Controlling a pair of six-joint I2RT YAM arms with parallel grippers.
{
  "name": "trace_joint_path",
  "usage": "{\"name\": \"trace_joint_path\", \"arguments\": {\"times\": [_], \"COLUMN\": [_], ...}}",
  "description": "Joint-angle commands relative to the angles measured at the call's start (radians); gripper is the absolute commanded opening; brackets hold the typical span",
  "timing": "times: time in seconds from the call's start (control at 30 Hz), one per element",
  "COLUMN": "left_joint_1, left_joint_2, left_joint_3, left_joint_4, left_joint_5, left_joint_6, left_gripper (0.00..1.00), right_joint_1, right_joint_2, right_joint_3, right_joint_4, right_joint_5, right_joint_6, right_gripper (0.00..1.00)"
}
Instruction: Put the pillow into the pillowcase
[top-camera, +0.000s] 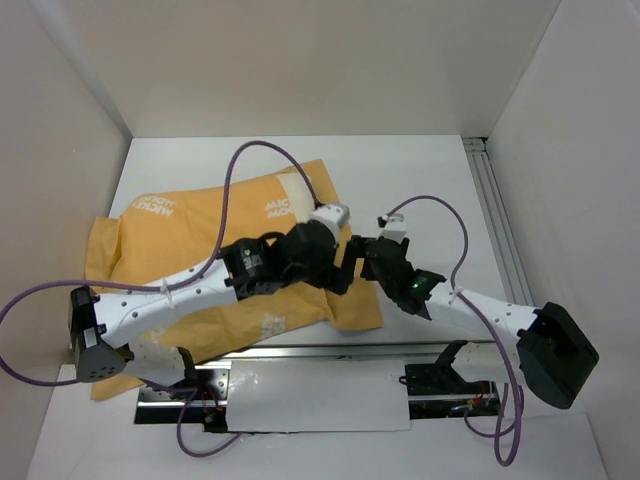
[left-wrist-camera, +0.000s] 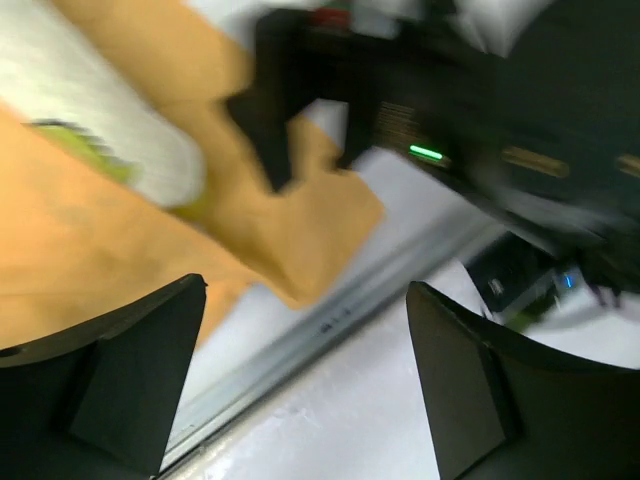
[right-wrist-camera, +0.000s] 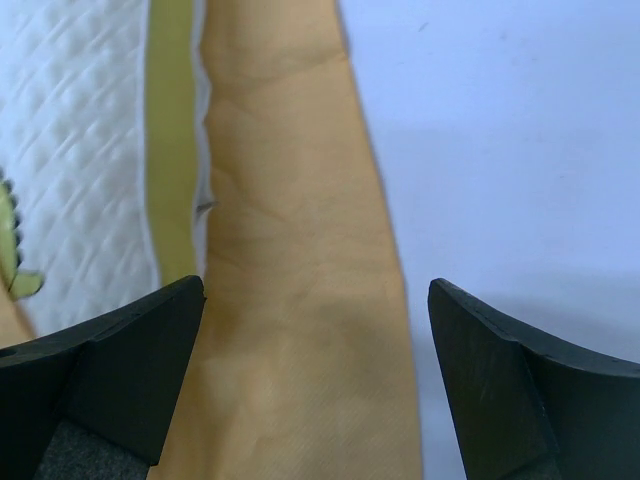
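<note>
**Both grippers spread above the pillowcase**

The mustard-orange fabric pillowcase lies from centre toward 9 o'clock. The cream quilted pillow peeks out at its 1 o'clock corner, overlapped by cloth. The left gripper and right gripper gape wide, holding nothing.

Pillowcase: thin cloth, matt, mustard-orange, softly creased, with white printed lettering on its face.
Pillow, upper left of the right wrist view: pale cloth, matt, finely quilted in small raised dimples, with a smooth yellow-green band along its edge.
Table: white, smooth, faint sheen.
Rail, right of the top view: ribbed bare metal, satin grey.
Fingers of the right gripper: black matt plastic, with grainy grey padding low on the left one.
Cable: smooth purple sheath.
</note>
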Motion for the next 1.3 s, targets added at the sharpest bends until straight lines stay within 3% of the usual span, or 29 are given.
{"name": "trace_joint_path", "arguments": {"times": [0.0,0.07,0.17,0.43,0.6,0.77,0.9,1.2,1.27], "left_joint_1": [0.224,0.375,0.516,0.619,0.716,0.756,0.776,0.785,0.794], "left_joint_2": [0.023,0.053,0.156,0.496,0.642,0.662,0.671,0.737,0.737], "left_joint_3": [0.033,0.042,0.126,0.465,0.655,0.679,0.642,0.624,0.607], "left_joint_4": [-0.071,-0.061,-0.060,-0.171,-0.237,-0.211,-0.168,-0.126,-0.126], "left_joint_5": [-0.075,-0.045,-0.011,-0.063,-0.043,-0.003,0.116,0.198,0.211], "left_joint_6": [-0.069,-0.059,0.005,0.085,0.105,0.115,0.142,0.153,0.153], "left_gripper": [0.92,0.90,0.89,0.88,0.81,0.78,0.76,0.76,0.71], "right_joint_1": [-0.073,-0.139,-0.208,-0.257,-0.300,-0.311,-0.329,-0.349,-0.358], "right_joint_2": [0.001,0.026,0.130,0.360,0.460,0.621,0.728,0.774,0.774], "right_joint_3": [0.048,0.085,0.171,0.404,0.508,0.654,0.763,0.766,0.756], "right_joint_4": [0.016,0.067,0.136,0.126,0.176,0.178,0.144,0.182,0.182], "right_joint_5": [0.025,-0.056,-0.154,-0.231,-0.326,-0.361,-0.418,-0.489,-0.479], "right_joint_6": [0.010,-0.001,-0.048,-0.154,-0.176,-0.185,-0.176,-0.156,-0.143], "right_gripper": [1.00,1.00,1.00,0.97,0.97,0.97,0.97,0.98,0.98]}}
